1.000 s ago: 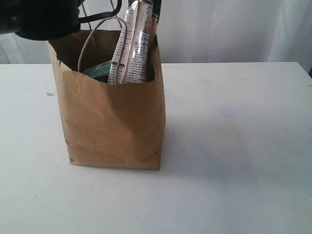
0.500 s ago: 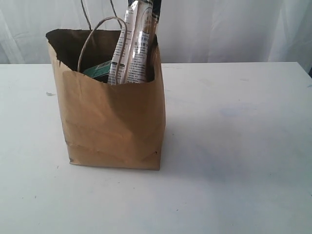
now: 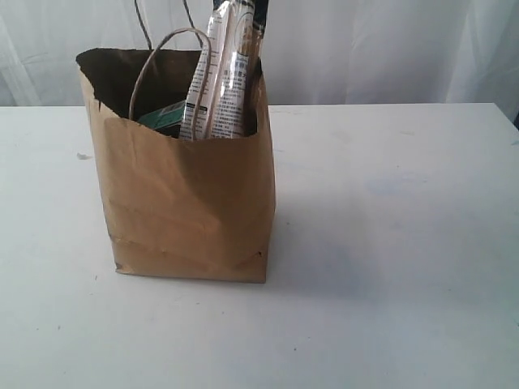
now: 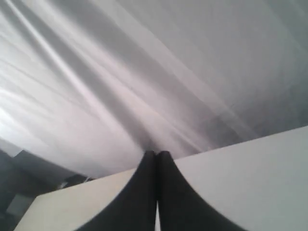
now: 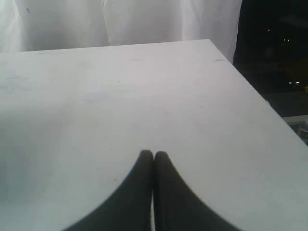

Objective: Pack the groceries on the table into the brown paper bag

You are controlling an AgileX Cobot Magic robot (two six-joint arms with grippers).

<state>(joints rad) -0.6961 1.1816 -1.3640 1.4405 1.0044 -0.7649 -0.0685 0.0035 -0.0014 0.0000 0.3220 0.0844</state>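
We see the brown paper bag (image 3: 186,203) standing upright on the white bench (image 3: 389,243), toward 9 o'clock from the middle of the exterior view, its mouth open. The long white-black twin packet (image 3: 227,81) stands inside it at the 3 o'clock side of the opening. Its top rises well above the rim and tilts slightly toward 1 o'clock. Just beside the packet, toward 9 o'clock and lower in the bag, we make out a teal-topped item (image 3: 162,117), though we cannot tell what it is. One twine loop handle (image 3: 174,32) arches over the opening. A white curtain (image 3: 365,49) hangs behind the bench. The left claw (image 4: 156,155) is pressed together with nothing between its fingers, facing the curtain and a bench edge. The right claw (image 5: 154,154) is likewise pressed together and empty, above bare bench.
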